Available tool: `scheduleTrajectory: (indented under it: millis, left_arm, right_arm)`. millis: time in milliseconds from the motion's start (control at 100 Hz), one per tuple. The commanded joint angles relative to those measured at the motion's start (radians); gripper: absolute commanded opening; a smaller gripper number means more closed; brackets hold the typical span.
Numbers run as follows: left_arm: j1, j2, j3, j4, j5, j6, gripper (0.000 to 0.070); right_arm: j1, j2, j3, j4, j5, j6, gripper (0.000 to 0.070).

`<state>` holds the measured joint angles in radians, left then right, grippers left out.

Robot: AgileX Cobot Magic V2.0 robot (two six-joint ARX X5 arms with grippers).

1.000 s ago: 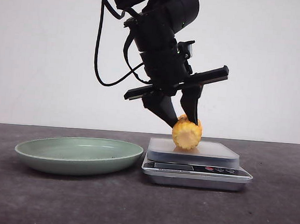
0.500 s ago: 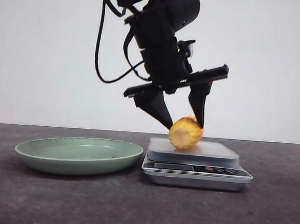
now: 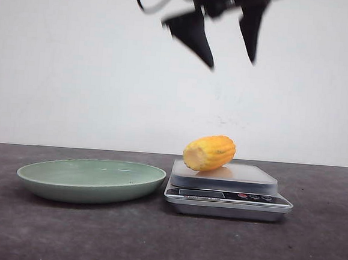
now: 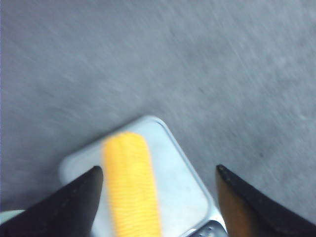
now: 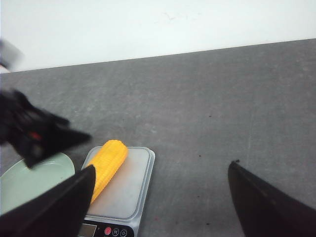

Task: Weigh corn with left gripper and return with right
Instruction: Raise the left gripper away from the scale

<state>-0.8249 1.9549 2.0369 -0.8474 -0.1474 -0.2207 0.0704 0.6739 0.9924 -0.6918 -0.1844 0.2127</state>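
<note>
The left end effector [image 3: 228, 43] hangs high above the scale [image 3: 228, 190], fingers spread apart and holding nothing. The corn [image 3: 209, 152] lies well below it on the scale's platform, on its side, pale cut end facing the green plate [image 3: 91, 179]. In the left wrist view the corn [image 4: 131, 187] sits between the two finger [image 4: 59, 207] tips in the picture but far beneath them; that view is motion-blurred, so I read the arm as moving.

What has changed: a second ago the left fingers were clamped on the corn, which lay on the platform with its pale end toward the front camera. Half a second ago they had parted, with the cob swinging its pale end toward the plate. Now the arm has lifted clear to the top of the front view and the cob has settled, a little further toward the plate side of the platform. Scale and plate have not moved.

My reading: the weighing half of the task is in place, with the corn resting free on the scale. The display is too small to read.

The right end effector [image 5: 160, 202] is open and empty, fingers wide, with the corn [image 5: 106, 167] below and ahead of it, nearer its left finger. I judge the return to the plate, just beside the scale, comes next.
</note>
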Motion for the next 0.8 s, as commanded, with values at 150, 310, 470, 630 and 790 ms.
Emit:
scheduleTrajectory:
  millis: [150,310,470,630,790]
  left_arm:
    - [0.007,-0.256,0.066,-0.076,-0.089,0.074,0.0432]
    - [0.008,-0.462,0.066,-0.208,-0.257,0.1,0.0429]
    - [0.008,-0.654,0.066,-0.345,-0.347,0.074,0.0429]
    - [0.008,-0.81,0.064,-0.487,-0.412,0.028,0.0428]
    - [0.008,-0.933,0.028,-0.61,-0.515,-0.027,0.0428]
  right_arm:
    - [0.002,0.004,0.018,0.009,-0.002,-0.016,0.0544]
    - [0.002,0.004,0.018,0.009,-0.003,-0.017,0.0544]
    - [0.002,0.004,0.018,0.009,-0.019,-0.018,0.0544]
    - [0.002,0.004,0.018,0.008,-0.027,-0.021,0.0544]
    - [0.019,0.006,0.018,0.008,-0.028,-0.025,0.0544]
